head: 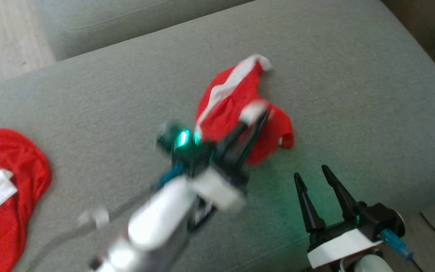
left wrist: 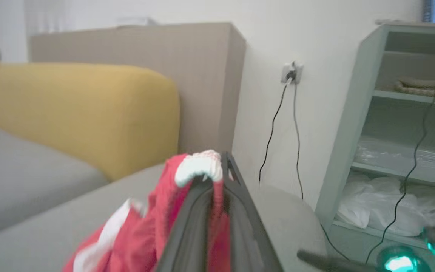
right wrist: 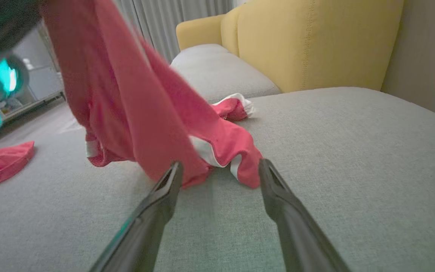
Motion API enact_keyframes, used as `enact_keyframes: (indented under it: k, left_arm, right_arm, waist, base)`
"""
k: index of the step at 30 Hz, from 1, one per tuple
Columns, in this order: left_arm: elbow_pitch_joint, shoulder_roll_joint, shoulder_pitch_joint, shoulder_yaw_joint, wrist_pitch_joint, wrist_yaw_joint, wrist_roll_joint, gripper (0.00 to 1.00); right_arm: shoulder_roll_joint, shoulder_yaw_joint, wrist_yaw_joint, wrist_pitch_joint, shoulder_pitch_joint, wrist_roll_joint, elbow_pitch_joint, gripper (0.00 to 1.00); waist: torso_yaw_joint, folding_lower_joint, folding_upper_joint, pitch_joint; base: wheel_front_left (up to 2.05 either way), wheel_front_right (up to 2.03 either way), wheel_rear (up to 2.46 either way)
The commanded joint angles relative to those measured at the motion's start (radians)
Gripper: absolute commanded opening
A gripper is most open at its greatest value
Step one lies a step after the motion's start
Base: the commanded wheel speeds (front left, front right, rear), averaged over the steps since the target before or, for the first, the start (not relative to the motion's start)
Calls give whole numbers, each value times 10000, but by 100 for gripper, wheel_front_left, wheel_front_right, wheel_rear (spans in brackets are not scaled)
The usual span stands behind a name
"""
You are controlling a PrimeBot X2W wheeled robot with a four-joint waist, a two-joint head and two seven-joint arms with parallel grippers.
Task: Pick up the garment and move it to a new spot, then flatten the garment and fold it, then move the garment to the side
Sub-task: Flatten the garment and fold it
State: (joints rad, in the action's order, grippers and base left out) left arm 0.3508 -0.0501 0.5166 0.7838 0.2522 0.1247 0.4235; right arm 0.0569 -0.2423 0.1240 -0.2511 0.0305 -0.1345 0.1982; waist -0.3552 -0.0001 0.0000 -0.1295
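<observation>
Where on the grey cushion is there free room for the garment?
Bare cushion lies right of the held garment, above the right gripper. More lies between it and the second red garment. Crowded around the left gripper.

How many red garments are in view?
2. One garment, gripped by the left hand, at the middle of the sofa; the other garment lies at its left edge, partly cropped. Others may be off-frame.

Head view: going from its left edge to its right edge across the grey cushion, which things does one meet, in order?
Second red garment at the left edge → red and white garment in the middle → right gripper, fingers apart.
</observation>
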Motion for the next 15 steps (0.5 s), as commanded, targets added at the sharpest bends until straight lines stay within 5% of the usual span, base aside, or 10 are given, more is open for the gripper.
enact_keyframes:
  k: [1, 8, 15]
  left_arm:
    - [-470, -10, 1378, -262, 95, 54, -123, 0]
    - [-514, -828, 3753, -1048, -580, 57, 117, 0]
    - [323, -2311, 2900, -1422, -1440, 52, 583, 0]
  right_arm:
    - [276, -400, 67, -107, -431, -245, -304, 100]
    - [1099, -1866, 67, -107, -742, -814, -367, 100]
    - [1145, -2052, 67, -107, -754, -1166, -92, 100]
  waist:
    - [-210, 1, 0, 19]
    - [-523, 1, 0, 163]
    - [-163, 1, 0, 45]
  base:
    - [0, 0, 0]
    - [0, 0, 0]
    - [0, 0, 0]
